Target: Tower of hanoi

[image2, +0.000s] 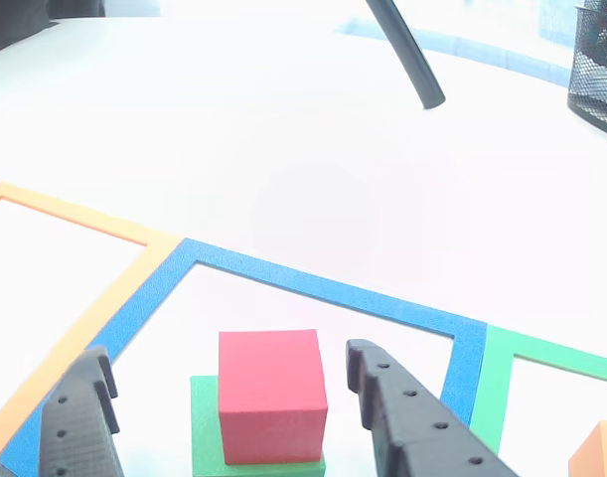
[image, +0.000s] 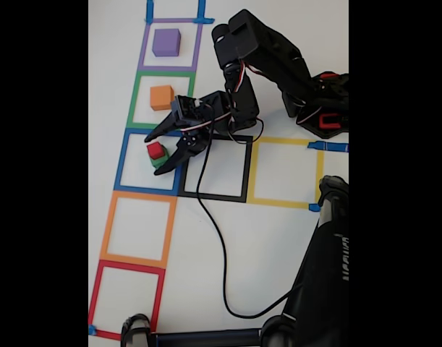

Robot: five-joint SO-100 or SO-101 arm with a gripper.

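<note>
Fixed view: the claw (image: 157, 152) spreads wide around a red cube (image: 156, 150) stacked on a green block (image: 158, 162), not touching.

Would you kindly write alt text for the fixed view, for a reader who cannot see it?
A black robot arm's open tool straddles a red cube stacked on a green block inside a blue taped square. An orange cube and a purple cube sit in the green and purple squares above.
</note>
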